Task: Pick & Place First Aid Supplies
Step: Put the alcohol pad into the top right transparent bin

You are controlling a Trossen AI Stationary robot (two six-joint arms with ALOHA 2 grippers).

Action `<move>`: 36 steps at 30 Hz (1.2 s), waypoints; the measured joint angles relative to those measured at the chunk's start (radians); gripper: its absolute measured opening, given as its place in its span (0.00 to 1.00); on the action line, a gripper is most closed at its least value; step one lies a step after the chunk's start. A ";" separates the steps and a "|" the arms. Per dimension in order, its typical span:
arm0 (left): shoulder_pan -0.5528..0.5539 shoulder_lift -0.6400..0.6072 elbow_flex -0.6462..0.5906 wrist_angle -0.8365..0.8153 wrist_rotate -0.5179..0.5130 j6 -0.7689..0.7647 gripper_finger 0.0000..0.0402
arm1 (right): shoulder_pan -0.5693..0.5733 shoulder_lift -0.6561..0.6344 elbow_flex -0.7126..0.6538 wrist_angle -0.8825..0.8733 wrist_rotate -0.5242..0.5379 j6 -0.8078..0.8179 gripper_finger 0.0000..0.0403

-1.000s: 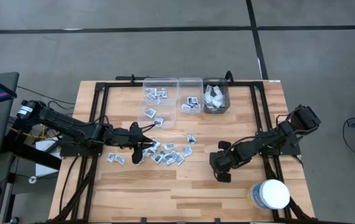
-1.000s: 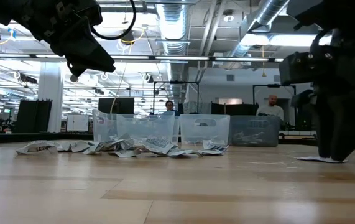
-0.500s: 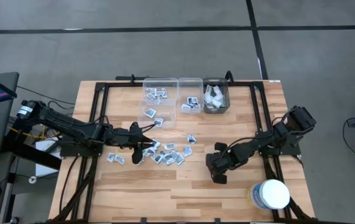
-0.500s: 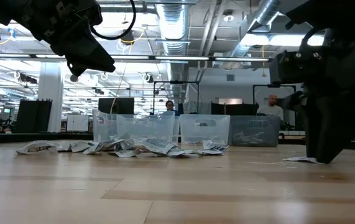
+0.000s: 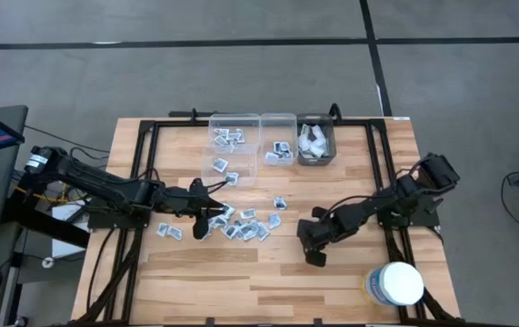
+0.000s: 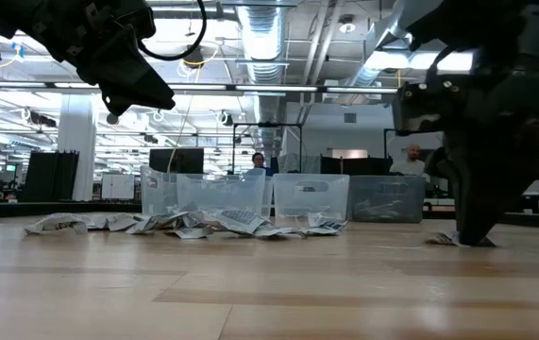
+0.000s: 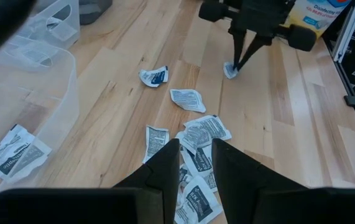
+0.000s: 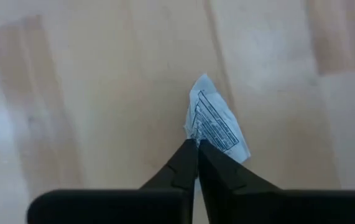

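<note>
Fingers of the right gripper [image 8: 194, 144] are pinching a lone packet [image 8: 217, 124] on the table [image 5: 350, 272]; left gripper [image 7: 196, 163] is hovering apart over the pile [image 5: 232, 225]. Next: lift, carry to bins [image 5: 273, 136].

Hardly any words or numbers can be read here. The small packets [image 7: 188, 99] have dark print and boxes of tiny lines, too small to make out. The packet [image 8: 216, 122] in the right wrist view is the same. The tub [image 7: 319, 14] label shows blue letters, partly cut off, with a word starting "Disinfect".
</note>
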 joint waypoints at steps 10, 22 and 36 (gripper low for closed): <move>0.000 0.000 0.000 0.000 0.000 0.000 0.23 | -0.081 0.005 0.169 0.006 -0.197 -0.204 0.01; -0.002 0.001 0.000 0.000 0.000 -0.009 0.23 | -0.230 0.003 0.300 0.177 -0.612 -0.296 0.00; -0.023 0.001 0.000 0.008 0.001 -0.011 0.23 | -0.312 0.003 0.300 0.391 -0.824 -0.221 0.00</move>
